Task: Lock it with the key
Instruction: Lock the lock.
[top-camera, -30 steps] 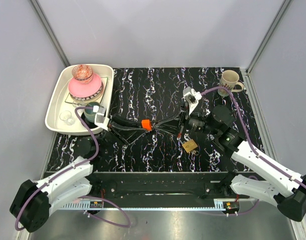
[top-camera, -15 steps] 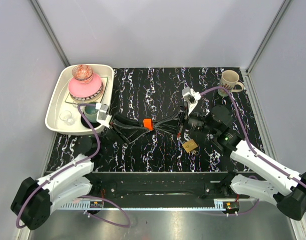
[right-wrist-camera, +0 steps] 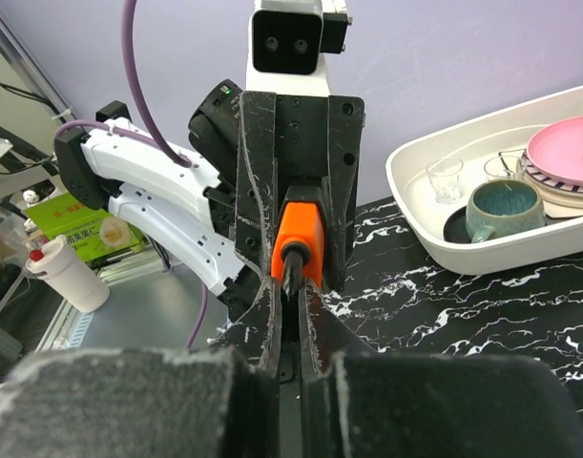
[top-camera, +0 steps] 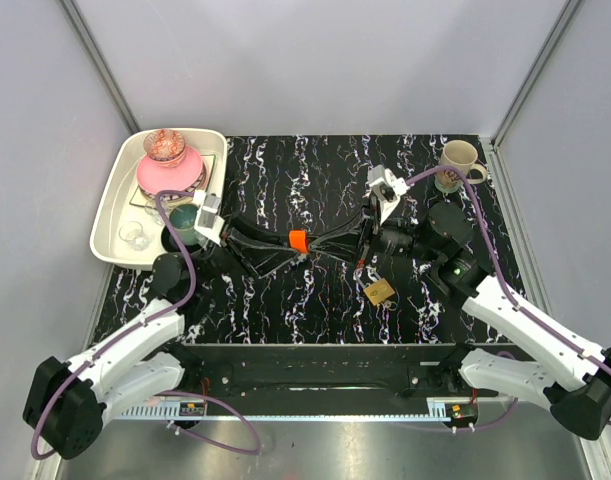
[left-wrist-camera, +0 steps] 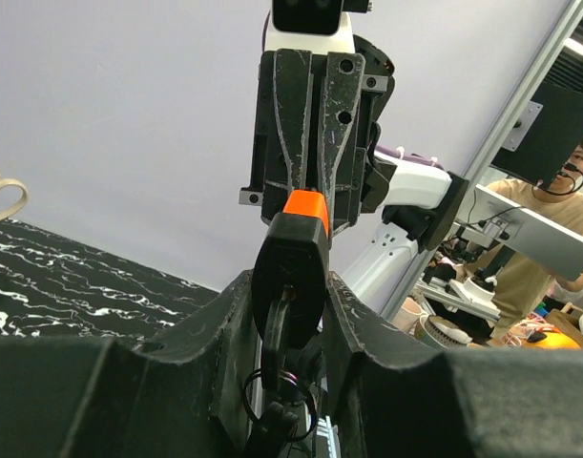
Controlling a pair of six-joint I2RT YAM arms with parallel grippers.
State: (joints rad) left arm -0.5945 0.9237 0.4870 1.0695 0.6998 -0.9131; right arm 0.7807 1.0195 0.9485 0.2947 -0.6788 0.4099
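**orange key head shifts with both arms, no nearer the lock**

orange plastic marks the key (top-camera: 298,240), which sits pinched between the two end effectors where they meet tip to tip above the worktop (top-camera: 285,170). over the last second the left arm has swung its wrist back toward the far side. the key has drifted a little away from the bases with it, and both end effectors have stayed on it. this looks like a hand-over or regrasp in the air, not an insertion.

the left end effector (top-camera: 289,246) is clamped on the key's dark body. the right end effector (top-camera: 312,243) has its fingers drawn almost together and appears to nip the key's other end.

the key's long axis runs along the line joining the two end effectors. its ring end sits deep in the left one and its orange end faces the right one. the blade is hidden.

the brass padlock (top-camera: 378,292) lies on the worktop beneath the right end effector's wrist, apart from the key.
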